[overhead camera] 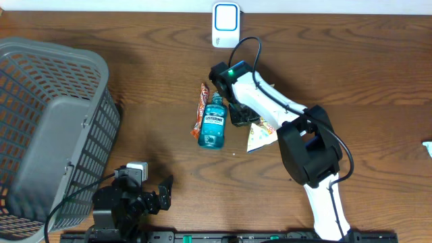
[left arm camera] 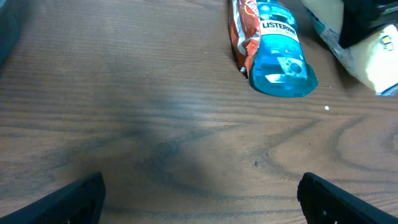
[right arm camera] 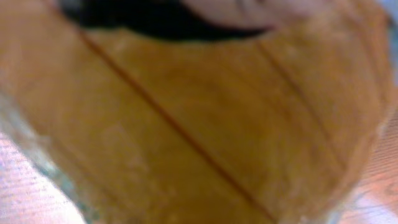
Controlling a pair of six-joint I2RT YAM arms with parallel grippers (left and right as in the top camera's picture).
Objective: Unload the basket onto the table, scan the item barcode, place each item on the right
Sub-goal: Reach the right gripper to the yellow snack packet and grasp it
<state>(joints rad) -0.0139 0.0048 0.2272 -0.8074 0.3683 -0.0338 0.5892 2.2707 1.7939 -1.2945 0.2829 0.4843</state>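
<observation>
step: you are closing on the snack packet, lying beside the mouthwash bottle | right gripper: pressed together at its edge, hold unconfirmed | left gripper: spread, idling | tip: be lifting slowly, turning the barcode toward the scanner

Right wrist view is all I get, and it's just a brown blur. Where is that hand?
Observer: The right hand is shut, at the edge of a snack packet.
Operator: Anything else near it?
Observer: A blue mouthwash bottle lies on its side right beside it.
Operator: And the other hand?
Observer: The left hand is open, near a grey basket.
</observation>
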